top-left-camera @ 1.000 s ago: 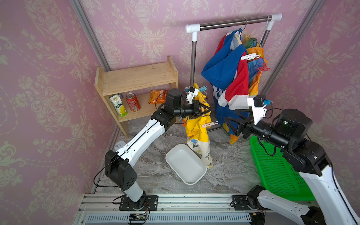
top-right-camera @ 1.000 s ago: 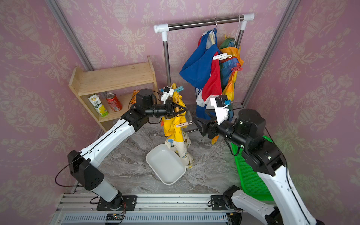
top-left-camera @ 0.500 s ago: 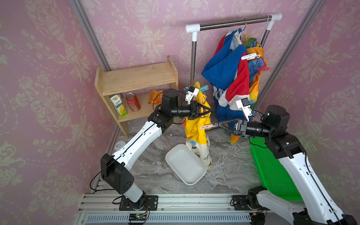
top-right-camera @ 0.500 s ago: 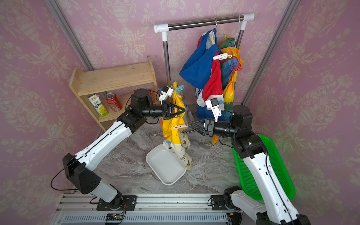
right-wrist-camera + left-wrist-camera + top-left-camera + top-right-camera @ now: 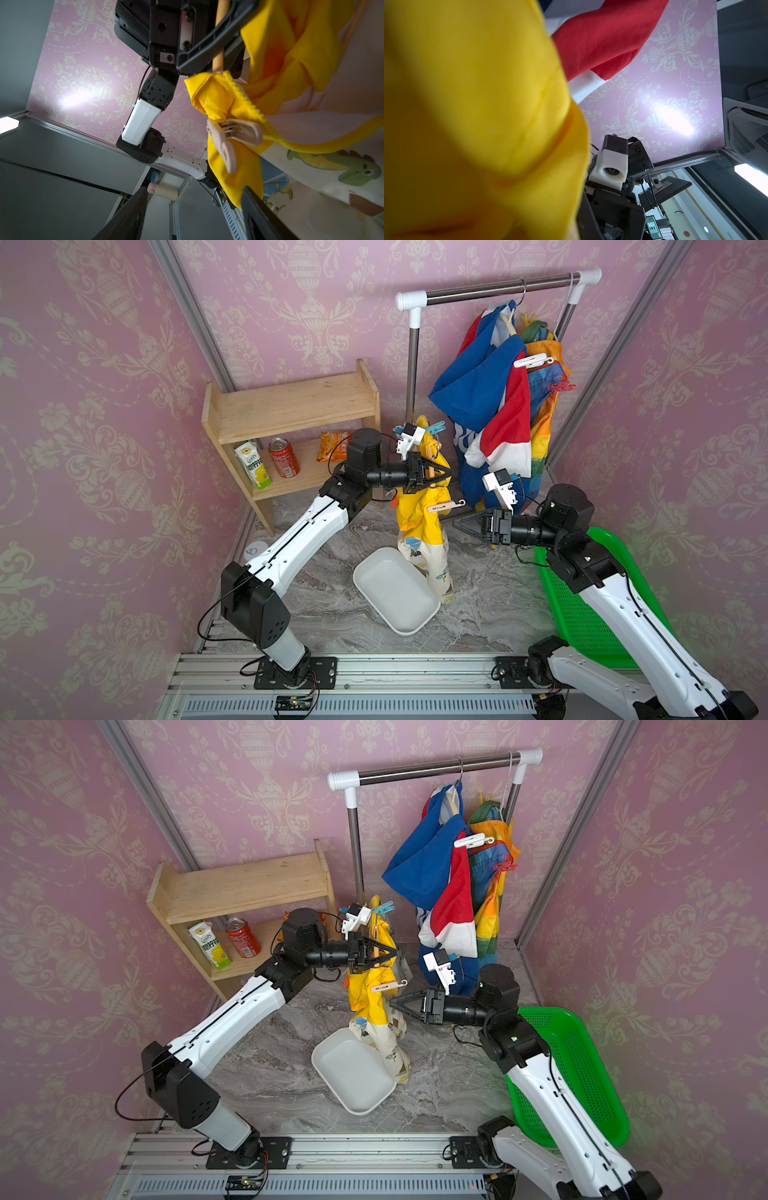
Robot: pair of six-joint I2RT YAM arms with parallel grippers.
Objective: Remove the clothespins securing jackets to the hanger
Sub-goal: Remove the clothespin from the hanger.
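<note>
**Line up on the beige pin**

Left jaws clamp the hanger (image 5: 219, 41) at the yellow jacket's (image 5: 419, 516) top. The beige pin (image 5: 234, 135) bites the jacket's front fold. Right jaws stand wide, just beside the jacket, lower down. Raise them, straddle the pin's tails, squeeze, then draw clear.

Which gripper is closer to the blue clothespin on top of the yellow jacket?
Left. The left gripper clamps the hanger just below the blue clothespin. The right gripper, open, sits even lower, beneath the pink clothespin.
</note>
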